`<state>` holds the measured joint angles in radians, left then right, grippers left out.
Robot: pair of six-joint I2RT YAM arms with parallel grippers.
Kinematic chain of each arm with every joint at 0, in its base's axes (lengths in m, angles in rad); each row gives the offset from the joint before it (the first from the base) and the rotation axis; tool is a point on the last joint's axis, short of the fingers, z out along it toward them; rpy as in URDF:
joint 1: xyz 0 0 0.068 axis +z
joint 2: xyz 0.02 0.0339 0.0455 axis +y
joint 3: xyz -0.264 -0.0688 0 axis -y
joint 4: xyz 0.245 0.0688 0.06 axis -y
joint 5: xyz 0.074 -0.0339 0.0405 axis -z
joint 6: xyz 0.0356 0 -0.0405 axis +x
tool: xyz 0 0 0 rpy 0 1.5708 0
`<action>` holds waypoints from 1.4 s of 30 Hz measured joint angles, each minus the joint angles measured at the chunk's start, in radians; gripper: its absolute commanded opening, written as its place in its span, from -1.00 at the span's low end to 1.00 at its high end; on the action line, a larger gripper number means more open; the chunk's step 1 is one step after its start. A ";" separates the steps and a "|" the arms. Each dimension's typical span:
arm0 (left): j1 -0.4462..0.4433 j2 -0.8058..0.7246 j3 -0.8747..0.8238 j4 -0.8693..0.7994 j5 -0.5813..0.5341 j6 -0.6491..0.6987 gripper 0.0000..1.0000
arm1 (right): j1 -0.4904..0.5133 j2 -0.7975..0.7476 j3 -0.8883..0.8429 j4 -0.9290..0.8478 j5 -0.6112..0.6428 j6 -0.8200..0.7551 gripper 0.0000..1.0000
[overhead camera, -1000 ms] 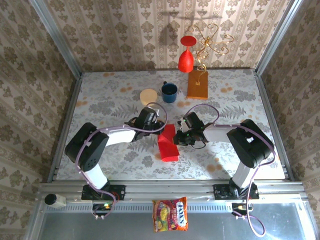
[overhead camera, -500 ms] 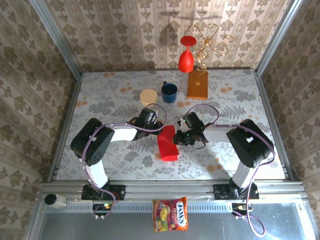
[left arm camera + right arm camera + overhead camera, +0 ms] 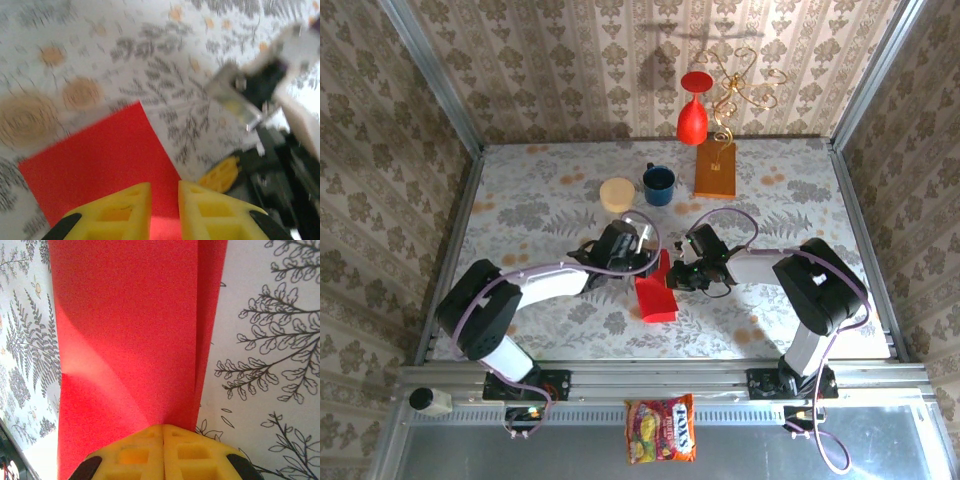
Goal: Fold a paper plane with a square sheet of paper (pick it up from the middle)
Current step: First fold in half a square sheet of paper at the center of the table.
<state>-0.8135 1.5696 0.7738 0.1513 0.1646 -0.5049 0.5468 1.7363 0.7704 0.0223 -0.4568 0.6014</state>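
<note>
The square sheet of paper [image 3: 655, 292] is bright red and lies folded near the table's middle, its far end tipped up between the two grippers. My right gripper [image 3: 673, 277] is at that end from the right. In the right wrist view its yellow fingertips [image 3: 163, 429] are pressed together on the sheet [image 3: 125, 325], where a folded flap [image 3: 210, 300] runs into them. My left gripper [image 3: 645, 264] is at the sheet's far left edge. Its jaws [image 3: 165, 192] stand a narrow gap apart over the red sheet [image 3: 100, 160], holding nothing.
A blue mug [image 3: 658, 184] and a round tan disc [image 3: 617, 193] stand behind the grippers. An orange-brown block [image 3: 715, 168], a red vase [image 3: 692, 110] and a gold wire ornament [image 3: 745, 85] are at the back. A candy bag [image 3: 661, 428] hangs on the front rail.
My left arm has swung right, bringing its gripper up to the sheet's far edge. The sheet's raised far part looks narrower. The right arm has stayed put.
</note>
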 measured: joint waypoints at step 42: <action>-0.068 -0.082 -0.158 -0.122 0.095 0.064 -0.76 | -0.004 0.012 0.001 0.025 -0.012 0.000 -0.88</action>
<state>-0.8810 1.4879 0.6155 0.0292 0.2600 -0.4404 0.5430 1.7485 0.7712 0.0471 -0.4690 0.6014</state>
